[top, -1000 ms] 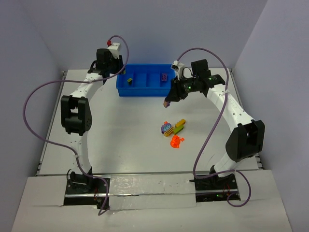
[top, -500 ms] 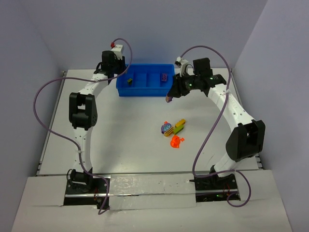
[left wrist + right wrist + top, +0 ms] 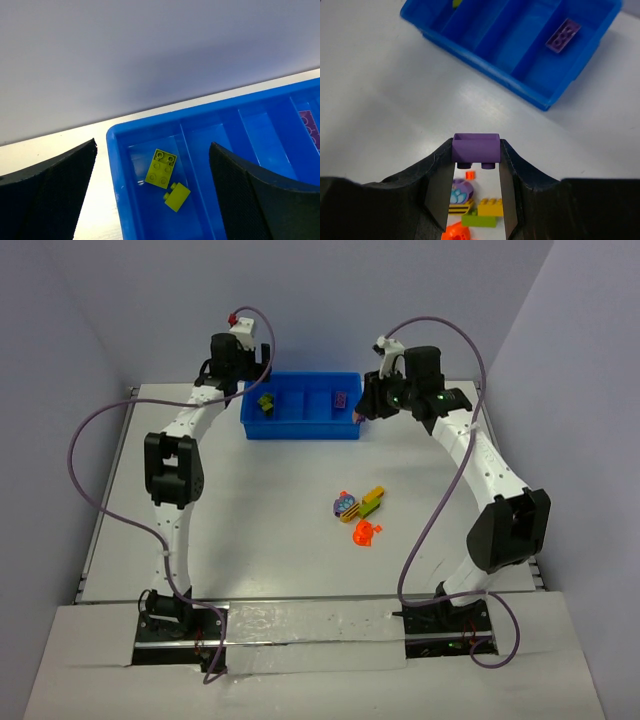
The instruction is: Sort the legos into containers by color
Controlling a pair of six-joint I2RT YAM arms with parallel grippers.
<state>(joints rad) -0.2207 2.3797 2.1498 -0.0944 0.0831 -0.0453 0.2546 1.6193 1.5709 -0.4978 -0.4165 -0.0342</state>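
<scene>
Two olive-green bricks [image 3: 161,175] lie in the blue bin [image 3: 114,150] beneath the left gripper [image 3: 153,146], its fingers [image 3: 45,195] spread. The right gripper [image 3: 476,152] pinches a purple brick [image 3: 476,144]

Open table [image 3: 250,505] lies between the blue bin [image 3: 300,430] and the brick cluster [image 3: 358,510], well apart.

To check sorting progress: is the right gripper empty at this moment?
No, the right gripper is shut on a purple brick, plainly shown in its wrist view.

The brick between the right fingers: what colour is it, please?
The brick is purple, clearest in the right wrist view.
</scene>
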